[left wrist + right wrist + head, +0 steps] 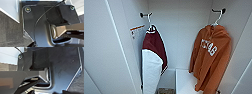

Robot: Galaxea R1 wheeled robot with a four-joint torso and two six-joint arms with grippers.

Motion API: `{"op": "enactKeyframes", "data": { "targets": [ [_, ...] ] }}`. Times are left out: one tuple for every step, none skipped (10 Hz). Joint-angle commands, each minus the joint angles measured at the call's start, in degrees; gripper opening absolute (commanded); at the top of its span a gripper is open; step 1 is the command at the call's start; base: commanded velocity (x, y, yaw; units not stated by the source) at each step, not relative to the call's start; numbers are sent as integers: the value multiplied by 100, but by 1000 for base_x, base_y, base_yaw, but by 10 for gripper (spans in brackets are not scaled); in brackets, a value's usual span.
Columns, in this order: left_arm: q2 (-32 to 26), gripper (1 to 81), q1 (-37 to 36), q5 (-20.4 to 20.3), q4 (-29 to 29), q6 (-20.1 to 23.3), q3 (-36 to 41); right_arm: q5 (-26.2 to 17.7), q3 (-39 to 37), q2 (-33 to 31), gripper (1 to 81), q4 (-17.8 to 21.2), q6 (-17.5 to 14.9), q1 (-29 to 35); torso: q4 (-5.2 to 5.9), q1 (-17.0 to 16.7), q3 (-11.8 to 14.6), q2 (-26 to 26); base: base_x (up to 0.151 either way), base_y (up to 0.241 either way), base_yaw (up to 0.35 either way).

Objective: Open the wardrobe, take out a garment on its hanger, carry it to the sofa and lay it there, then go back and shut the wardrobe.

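The wardrobe (181,30) stands open in the head view, its white interior facing me. On the right, the burnt-orange garment (211,60) with white lettering hangs on its thin white hanger (217,19), hooked over a black hook (219,10) high on the right. The garment's hem reaches down past a white shelf. The wrist views show dark robot parts, grey carpet and a white panel edge.
A maroon-and-white garment (152,65) hangs on a white hanger from a black hook (144,14) at the left. The left door (101,50) stands open beside it, and a label (135,30) is stuck on the inner left wall. A white shelf (184,80) sits low inside.
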Motion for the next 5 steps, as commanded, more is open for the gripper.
{"op": "enactKeyframes", "data": {
  "targets": [
    [-5,811,-161,237,67,21,-24,-274,16,42,811,-52,-9,162,0,1,0,0,93,0,0],
    [-5,811,-161,237,67,21,-24,-274,16,42,811,-52,-1,162,0,1,0,0,93,0,0],
    [4,811,-161,237,67,21,-24,-274,16,34,811,-52,-9,162,0,1,0,0,93,0,0],
    [4,811,-161,237,67,21,-15,-274,16,42,811,-69,-18,162,0,1,0,0,92,0,0],
    [4,811,-162,237,76,21,-15,-274,16,42,811,-69,-18,162,0,1,0,0,93,0,0]
  ]
}}
